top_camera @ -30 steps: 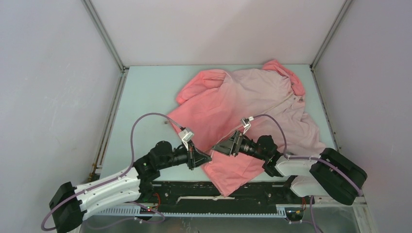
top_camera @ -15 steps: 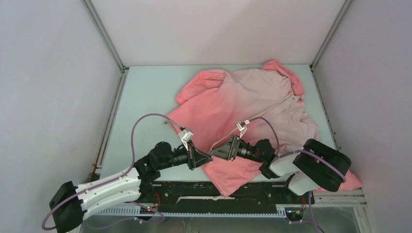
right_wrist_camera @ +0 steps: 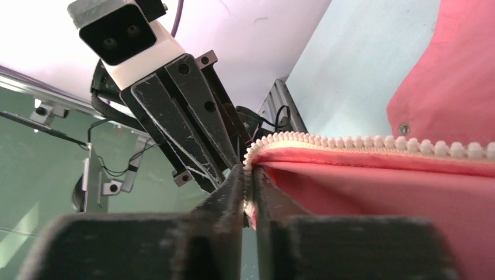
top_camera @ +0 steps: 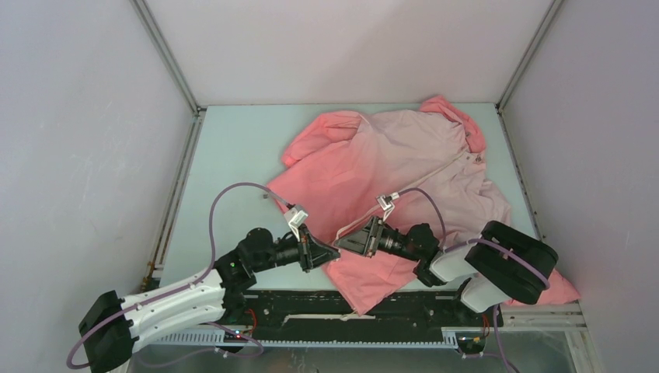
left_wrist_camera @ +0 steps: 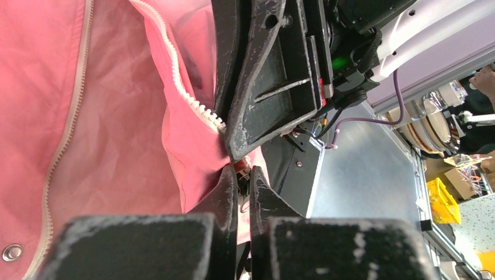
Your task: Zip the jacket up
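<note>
The jacket (top_camera: 388, 159), coral fading to pale pink, lies spread on the table with its hem toward the arms. Both grippers meet at the near hem. My left gripper (top_camera: 336, 253) (left_wrist_camera: 242, 175) is shut on a fold of the hem, with a small dark piece between its fingertips. My right gripper (top_camera: 339, 239) (right_wrist_camera: 248, 172) is shut on the end of the light zipper teeth (right_wrist_camera: 362, 142), which run off to the right. In the left wrist view the same teeth (left_wrist_camera: 192, 99) end at the right gripper's black fingers (left_wrist_camera: 262, 87), just above my left fingertips.
A second zipper tape (left_wrist_camera: 64, 128) and a metal snap (left_wrist_camera: 10, 252) lie on the fabric to the left. Grey walls with metal frame rails (top_camera: 167, 66) close three sides. Part of the jacket (top_camera: 563, 291) hangs over the near right edge.
My right gripper moved left up to the left gripper and shut on the zipper end. The right arm's elbow swung leftward. The left arm stayed still.
</note>
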{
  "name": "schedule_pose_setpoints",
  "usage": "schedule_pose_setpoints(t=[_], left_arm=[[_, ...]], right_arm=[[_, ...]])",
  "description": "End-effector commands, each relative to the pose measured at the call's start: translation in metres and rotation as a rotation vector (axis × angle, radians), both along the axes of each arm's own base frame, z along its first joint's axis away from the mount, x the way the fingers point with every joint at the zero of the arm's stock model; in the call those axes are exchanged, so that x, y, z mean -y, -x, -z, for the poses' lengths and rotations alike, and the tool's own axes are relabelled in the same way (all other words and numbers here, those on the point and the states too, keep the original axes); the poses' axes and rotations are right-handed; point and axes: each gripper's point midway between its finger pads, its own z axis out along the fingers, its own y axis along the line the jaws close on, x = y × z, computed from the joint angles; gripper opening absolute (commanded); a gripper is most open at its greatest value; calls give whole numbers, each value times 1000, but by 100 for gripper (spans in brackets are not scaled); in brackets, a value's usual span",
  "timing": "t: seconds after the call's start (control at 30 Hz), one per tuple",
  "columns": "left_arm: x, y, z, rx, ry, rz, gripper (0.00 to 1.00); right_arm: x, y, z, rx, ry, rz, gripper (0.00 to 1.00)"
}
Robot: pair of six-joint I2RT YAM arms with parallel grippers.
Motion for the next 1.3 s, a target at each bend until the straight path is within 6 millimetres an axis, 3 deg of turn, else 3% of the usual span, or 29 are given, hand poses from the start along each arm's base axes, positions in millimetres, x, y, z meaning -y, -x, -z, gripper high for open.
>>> schedule_pose_setpoints(t=[0.0,0.13,0.23,0.3,0.37,0.5,0.7,0.83,0.97,1.07,1.17,1.27], left_arm=[[-3,0,8,4,-2,-16,0],[-6,-3,13,-29,-22,-49,5],[-9,-5,6,-59,9,-80,33],[-9,-5,0,-80,47,-92,54],[-11,-6,-3,-103,63,-107,63],[-17,-14,-3,-179,96,-155,67],[-46,-45,28,-439,86,-331,78],[-72,-64,49,-503,-6,-483,68],[-89,-70,65,-535,-81,-591,59],[-95,-72,73,-535,-99,-627,60],[-98,-73,83,-511,-140,-632,68],[-96,-77,86,-471,-180,-604,64]], right_arm=[[-4,3,-17,24,-61,-4,0],[-6,-7,-3,-23,0,64,0],[-1,-16,19,-63,106,152,0],[4,-17,21,-28,137,190,0],[10,-19,21,5,146,223,0],[18,-21,25,56,174,262,0],[18,-23,33,38,206,286,0],[22,-29,40,-4,228,333,0],[28,-32,44,-33,256,378,0],[32,-33,43,-29,268,400,0],[35,-34,44,-26,282,416,0],[36,-35,44,-23,288,419,0]])
